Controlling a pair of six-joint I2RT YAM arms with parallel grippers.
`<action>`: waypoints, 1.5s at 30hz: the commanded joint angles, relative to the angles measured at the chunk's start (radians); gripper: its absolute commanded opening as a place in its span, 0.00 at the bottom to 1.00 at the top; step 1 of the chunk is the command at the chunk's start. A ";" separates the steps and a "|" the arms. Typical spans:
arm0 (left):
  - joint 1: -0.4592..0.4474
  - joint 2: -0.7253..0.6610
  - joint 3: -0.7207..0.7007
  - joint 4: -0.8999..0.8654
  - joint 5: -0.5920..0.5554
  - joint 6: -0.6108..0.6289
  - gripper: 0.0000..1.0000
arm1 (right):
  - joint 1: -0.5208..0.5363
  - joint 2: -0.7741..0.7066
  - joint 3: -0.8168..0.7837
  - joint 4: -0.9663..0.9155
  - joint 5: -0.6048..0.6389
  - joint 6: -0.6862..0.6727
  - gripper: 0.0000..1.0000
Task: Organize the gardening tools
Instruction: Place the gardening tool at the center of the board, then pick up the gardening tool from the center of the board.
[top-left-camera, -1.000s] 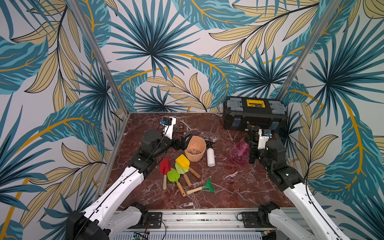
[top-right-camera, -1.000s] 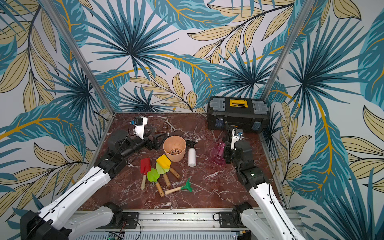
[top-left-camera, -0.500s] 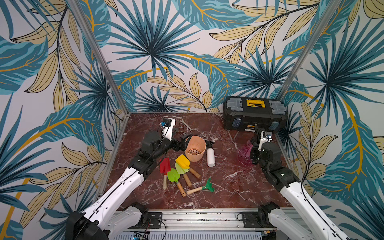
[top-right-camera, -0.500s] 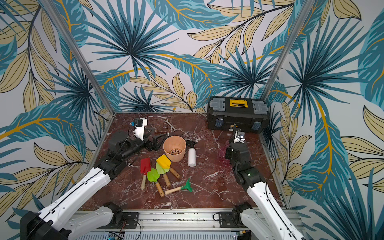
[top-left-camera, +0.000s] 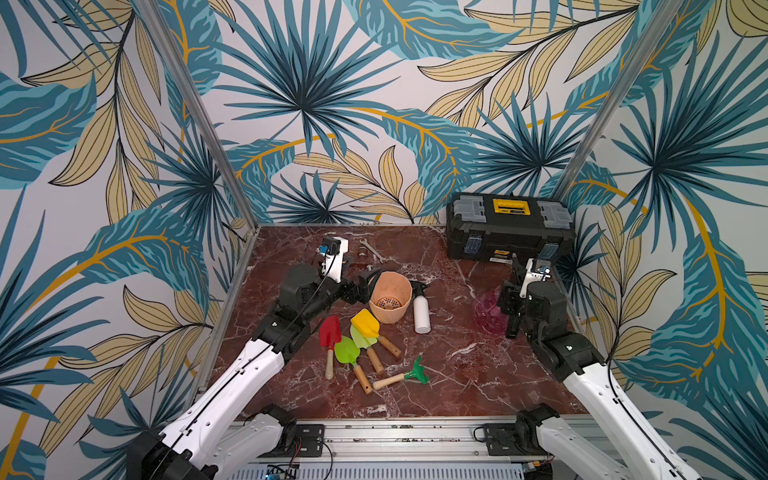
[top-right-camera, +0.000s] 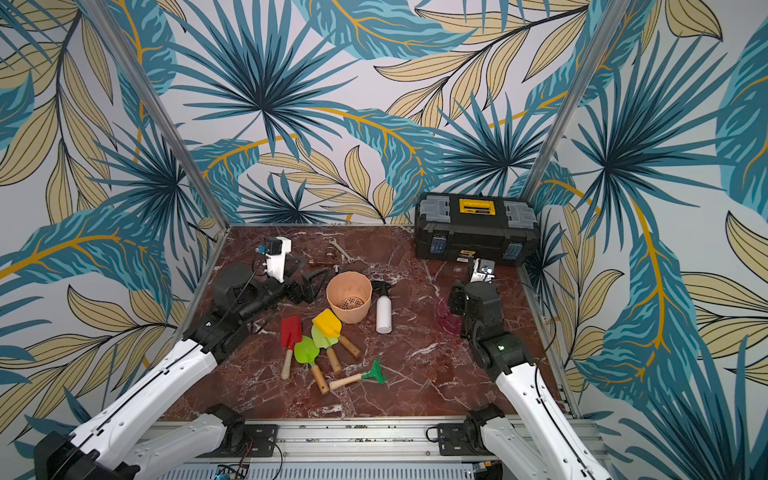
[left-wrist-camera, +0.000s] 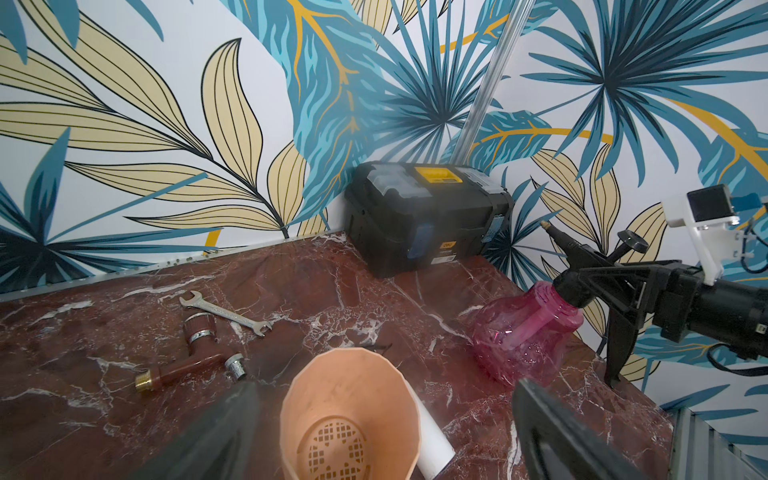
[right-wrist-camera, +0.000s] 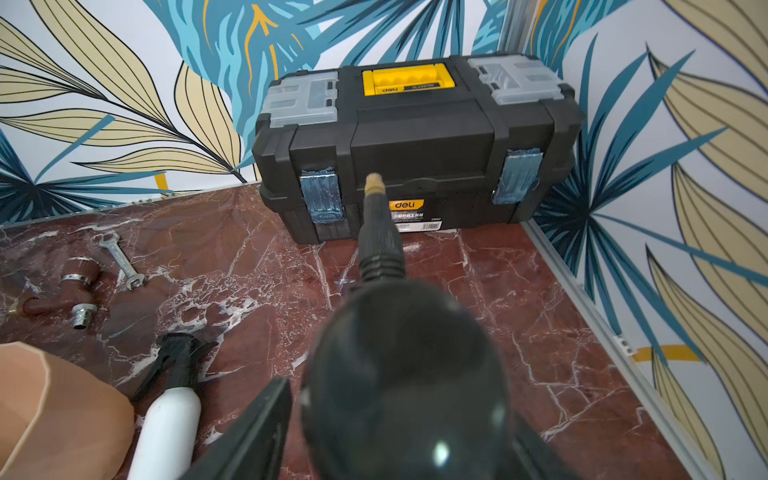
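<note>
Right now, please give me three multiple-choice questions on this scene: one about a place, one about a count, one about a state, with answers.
1. Where does the toolbox stand?
A. back corner, robot's right side
B. front edge, middle
C. beside the left arm's base
2. How many spades are there?
A. two
B. four
C. six
3. How is the white spray bottle?
A. upright
B. lying on its side
C. lifted in the air
Answers: 1 A, it fills that far corner. 2 B, red, yellow, two green. 3 B, its length rests flat.
</note>
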 joint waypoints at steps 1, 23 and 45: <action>0.008 -0.024 -0.009 -0.014 -0.017 0.020 1.00 | 0.003 0.003 0.083 -0.132 0.003 0.083 0.78; 0.014 -0.075 -0.034 -0.058 -0.076 0.042 1.00 | 0.150 0.384 0.514 -0.431 -0.291 0.161 0.75; 0.016 -0.096 -0.052 -0.089 -0.092 0.050 1.00 | 0.227 0.874 0.303 0.039 -0.514 0.298 0.76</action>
